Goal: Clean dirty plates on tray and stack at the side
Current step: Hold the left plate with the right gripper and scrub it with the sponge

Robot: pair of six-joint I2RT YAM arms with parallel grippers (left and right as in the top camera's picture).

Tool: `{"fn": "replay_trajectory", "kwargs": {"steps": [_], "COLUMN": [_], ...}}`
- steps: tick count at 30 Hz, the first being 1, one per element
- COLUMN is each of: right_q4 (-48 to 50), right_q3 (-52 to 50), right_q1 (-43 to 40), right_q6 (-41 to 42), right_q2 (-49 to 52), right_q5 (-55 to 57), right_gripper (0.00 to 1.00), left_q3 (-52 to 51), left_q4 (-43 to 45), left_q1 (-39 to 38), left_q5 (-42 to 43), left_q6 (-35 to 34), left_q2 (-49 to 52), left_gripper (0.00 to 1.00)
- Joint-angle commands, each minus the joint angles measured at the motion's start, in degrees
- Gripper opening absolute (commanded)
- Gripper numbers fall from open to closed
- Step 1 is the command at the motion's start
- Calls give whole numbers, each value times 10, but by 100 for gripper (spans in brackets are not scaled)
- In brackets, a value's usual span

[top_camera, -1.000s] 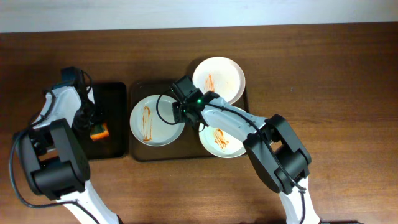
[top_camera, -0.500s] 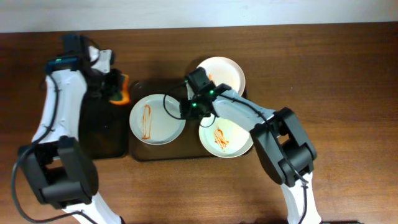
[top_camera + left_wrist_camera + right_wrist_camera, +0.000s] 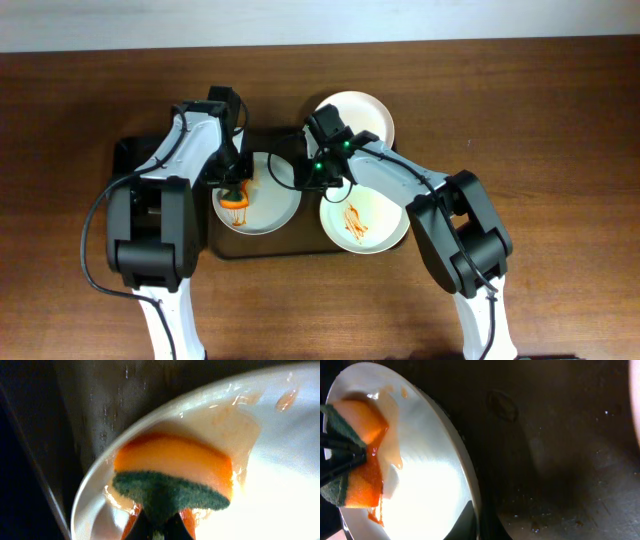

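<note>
A: Where is the sponge [image 3: 236, 201] at this moment?

B: It is pressed on the left plate [image 3: 268, 210], close to the plate's left rim, and wet orange sauce is smeared around it. The left hand [image 3: 234, 190] is clamped on it, with the green side toward the fingers.

A: And the right hand [image 3: 303, 178]?

B: It is closed on the right rim of the same plate. In the right wrist view the rim passes between its two fingers.

A: Where does this plate lie?

B: In the dark tray [image 3: 300, 247] on the wooden table [image 3: 540, 150], beside the back plate [image 3: 360, 115] and the front plate [image 3: 375, 235]. Both carry orange streaks.
</note>
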Motion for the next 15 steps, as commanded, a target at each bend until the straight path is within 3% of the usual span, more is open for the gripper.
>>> {"fn": "replay_trajectory", "kwargs": {"steps": [1, 3, 9, 10, 11, 12, 13, 15], "right_q4": [0, 2, 4, 6, 7, 8, 8, 10], "right_q3": [4, 4, 4, 4, 4, 4, 4, 4], "right_q1": [-13, -13, -13, -13, -13, -13, -13, -13], "right_q6": [-3, -3, -3, -3, -3, -3, -3, -3], "right_q2": [10, 10, 10, 10, 10, 10, 10, 10], "right_q5": [1, 1, 1, 1, 1, 1, 1, 1], "right_gripper": [4, 4, 4, 4, 4, 4, 4, 4], "left_q3": [-16, -16, -17, -17, -17, -17, -17, -17], "left_q4": [-68, -83, 30, 51, 49, 32, 14, -11], "left_q1": [-8, -9, -11, -11, -11, -11, -12, -19], "left_q5": [87, 167, 170, 77, -46, -109, -133, -98], "left_q6": [81, 147, 137, 56, -70, -163, -230, -270], "left_q2": [31, 31, 37, 42, 47, 47, 47, 49], "left_gripper": [0, 0, 0, 0, 0, 0, 0, 0]}}
